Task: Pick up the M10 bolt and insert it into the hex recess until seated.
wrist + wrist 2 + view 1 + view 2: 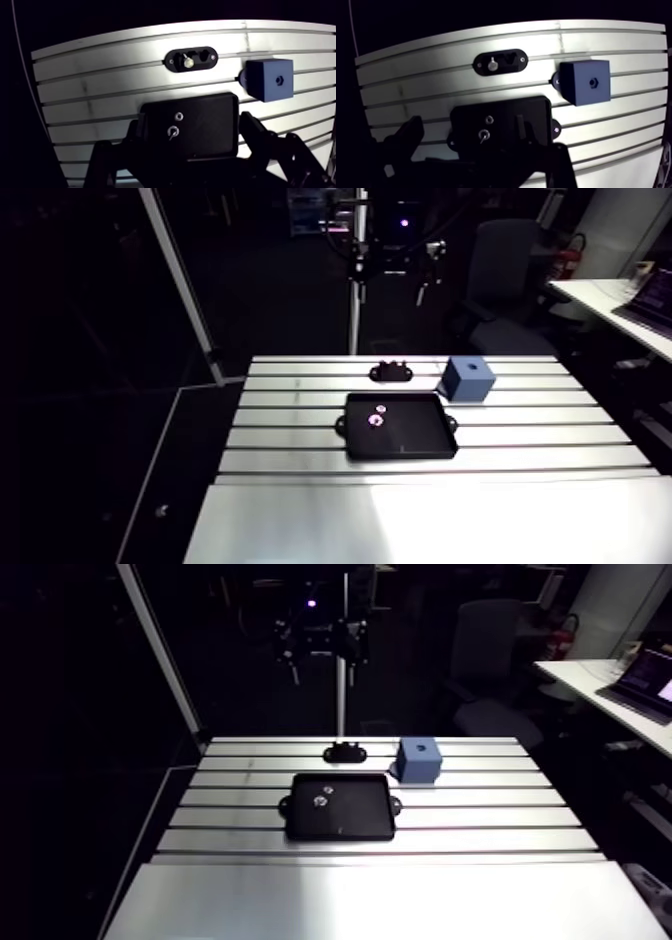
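Arm view, mid-frame, left to right: black holder carrying what I take for the M10 bolt; below it, black tray with two shiny bits I can't identify; then blue block with the hex recess. Bolt is likely steel, so rigid, dense and slick: grip across the shank under the head, though thread and length are unreadable. End effector is wide open and empty above the tray, fingertips lost against the black.

Gripper blk, matte; 2 chunky angular fingers (linkage-type); small violet LED on dark wrist.
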Controlling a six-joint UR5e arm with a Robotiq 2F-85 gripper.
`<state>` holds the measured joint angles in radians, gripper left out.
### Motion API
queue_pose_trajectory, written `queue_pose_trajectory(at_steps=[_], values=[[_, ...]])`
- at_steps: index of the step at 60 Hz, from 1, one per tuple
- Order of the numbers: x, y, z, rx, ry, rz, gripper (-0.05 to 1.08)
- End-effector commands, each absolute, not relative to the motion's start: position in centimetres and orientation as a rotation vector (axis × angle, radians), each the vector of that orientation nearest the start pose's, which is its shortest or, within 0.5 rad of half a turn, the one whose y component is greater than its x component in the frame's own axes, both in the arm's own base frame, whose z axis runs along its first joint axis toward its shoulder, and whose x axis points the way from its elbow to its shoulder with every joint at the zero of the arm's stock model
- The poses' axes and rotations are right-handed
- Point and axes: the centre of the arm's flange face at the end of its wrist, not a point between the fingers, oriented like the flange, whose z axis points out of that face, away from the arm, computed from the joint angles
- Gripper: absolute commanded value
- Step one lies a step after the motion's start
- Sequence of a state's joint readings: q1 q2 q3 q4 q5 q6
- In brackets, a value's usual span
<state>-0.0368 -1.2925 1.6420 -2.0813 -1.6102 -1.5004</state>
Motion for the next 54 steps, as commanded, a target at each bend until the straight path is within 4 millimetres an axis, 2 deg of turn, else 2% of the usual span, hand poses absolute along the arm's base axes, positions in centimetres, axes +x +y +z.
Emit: queue_pose_trajectory(at_steps=[1,11,17,25,42,54], values=[[-61.0,-10.5,33.1,0.130,3.298,0.065,0.10],[-61.4,-10.2,31.3,0.134,3.286,0.065,0.22],[-61.9,-10.1,30.4,0.113,3.293,0.054,0.34],[-62.4,-10.0,29.5,0.098,3.297,0.045,0.41],[-63.1,-9.4,27.9,0.089,3.297,0.045,0.41],[-63.4,-9.3,27.6,0.078,3.297,0.046,0.41]])
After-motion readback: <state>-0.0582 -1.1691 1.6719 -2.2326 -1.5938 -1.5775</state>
